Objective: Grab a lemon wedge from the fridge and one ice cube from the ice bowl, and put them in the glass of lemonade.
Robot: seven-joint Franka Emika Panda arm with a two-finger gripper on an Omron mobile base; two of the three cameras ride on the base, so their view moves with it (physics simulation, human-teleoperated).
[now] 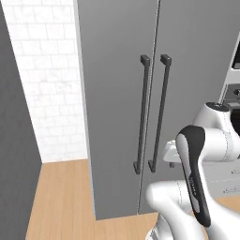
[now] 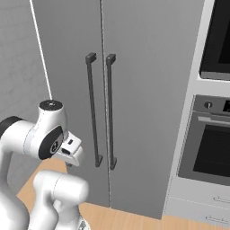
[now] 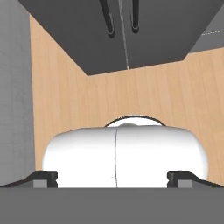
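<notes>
Fridge (image 1: pixel 117 108): matte grey, both doors shut, two dark vertical bar handles (image 1: pixel 143 115). Gripper (image 3: pixel 113 177) fingers spread wide, empty.

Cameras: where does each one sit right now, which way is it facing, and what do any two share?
Left base view: behind the arm's left, facing the shut fridge; arm at lower right.
Right base view: behind its right, facing the fridge and oven; arm at lower left.
Hand view: on the hand, aimed down at the floor and fridge foot; tool tips wide apart.
Shared: both base views show the two handles.
</notes>
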